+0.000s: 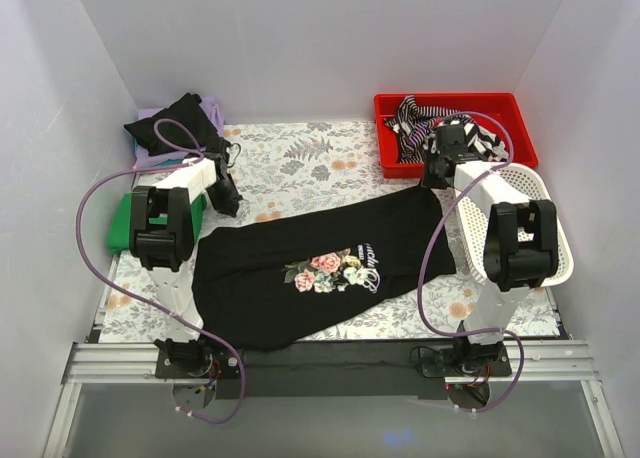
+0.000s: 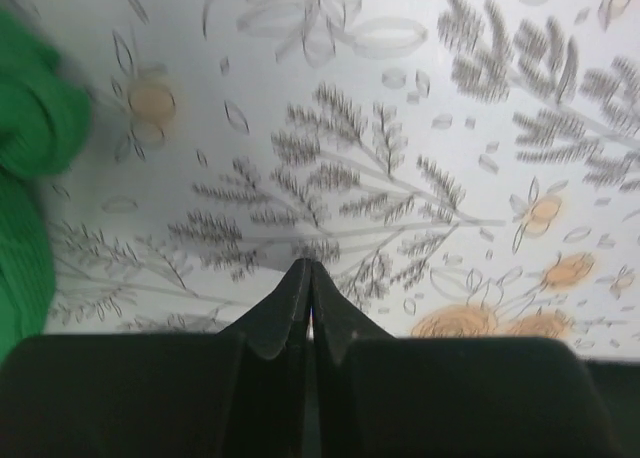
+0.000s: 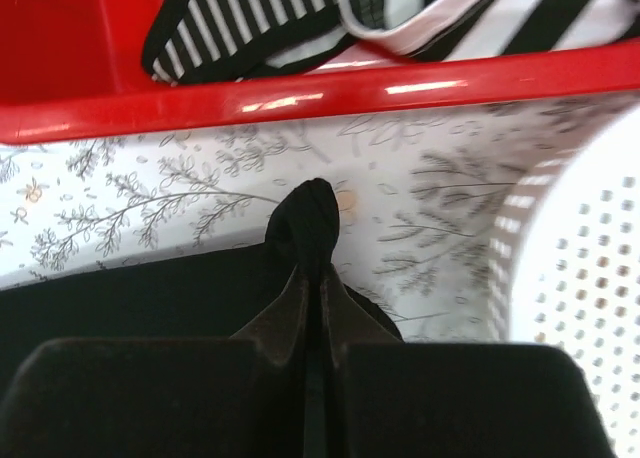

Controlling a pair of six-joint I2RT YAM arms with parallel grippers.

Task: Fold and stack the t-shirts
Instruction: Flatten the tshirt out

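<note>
A black t-shirt with a colourful floral chest print (image 1: 300, 268) lies spread at a slant across the middle of the table. My right gripper (image 1: 432, 176) is at its far right corner, shut on a bunched fold of the black cloth (image 3: 310, 218) that sticks out past the fingertips (image 3: 300, 288). My left gripper (image 1: 228, 193) is over the table covering (image 2: 400, 128) just past the shirt's far left corner. Its jaws are shut (image 2: 308, 270) and no cloth shows between them.
A green t-shirt (image 1: 120, 228) (image 2: 30, 158) lies at the left edge, close to the left gripper. Black (image 1: 175, 123) and lilac (image 1: 212, 108) shirts are heaped at the back left. A red bin (image 1: 390, 108) holds a striped shirt (image 3: 250, 18). A white mesh basket (image 1: 520, 188) stands at the right.
</note>
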